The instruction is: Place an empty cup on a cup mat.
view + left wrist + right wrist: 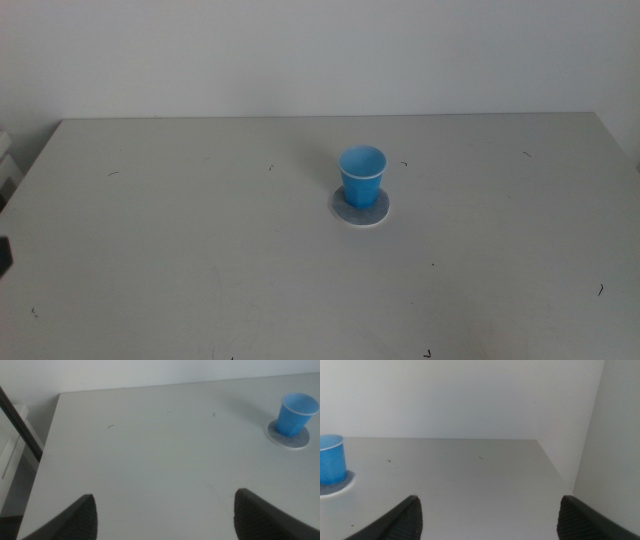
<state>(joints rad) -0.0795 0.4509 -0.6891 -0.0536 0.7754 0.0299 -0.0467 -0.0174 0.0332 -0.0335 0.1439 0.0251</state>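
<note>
The blue cup (361,176) stands upright on the grey cup mat (360,210) near the middle of the table, slightly right of centre. It also shows in the left wrist view as the cup (296,414) on the mat (288,439), and in the right wrist view as the cup (331,459) on the mat (337,486). Only a tip of my left gripper reaches into the middle view. My left gripper (165,512) is open over bare table, well away from the cup. My right gripper (490,515) is open too, far from the cup, with nothing between its jaws.
The white table (200,250) has small dark specks. A white wall runs behind its far edge. A dark rod (20,425) and a white object stand beyond the table's left edge. A white panel (615,450) rises past the table's right edge.
</note>
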